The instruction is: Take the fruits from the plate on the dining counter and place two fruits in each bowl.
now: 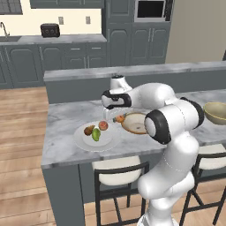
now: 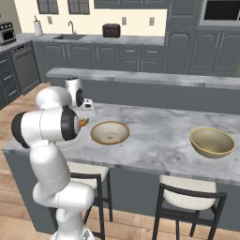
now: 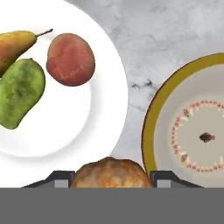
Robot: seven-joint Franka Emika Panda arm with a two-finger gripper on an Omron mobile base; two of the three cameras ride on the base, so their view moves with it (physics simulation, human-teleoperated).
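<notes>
- You are looking at a kitchen with dark grey cabinets, a cream back wall and a wooden plank floor (image 1: 22,132); a black toaster (image 1: 50,30) sits on the back worktop, and a sink (image 2: 69,36) shows in the right base view.
- Your table (image 2: 159,136) is a long grey-white marbled top on a dark base, with a raised ledge behind it and cream-seated stools (image 1: 119,173) tucked under its near edge.
- The white plate (image 1: 84,140) lies near the table's left end, holding three fruits close together: a brown pear (image 3: 13,43), a green mango (image 3: 19,92) and a reddish-pink peach (image 3: 70,59).
- One tan bowl (image 2: 109,132) stands just beside the plate; the other bowl (image 2: 212,141) is well apart, farther right.
- Your claw (image 3: 112,186) is closed on the orange fruit (image 3: 112,173), held between the plate's rim and the nearer bowl.
</notes>
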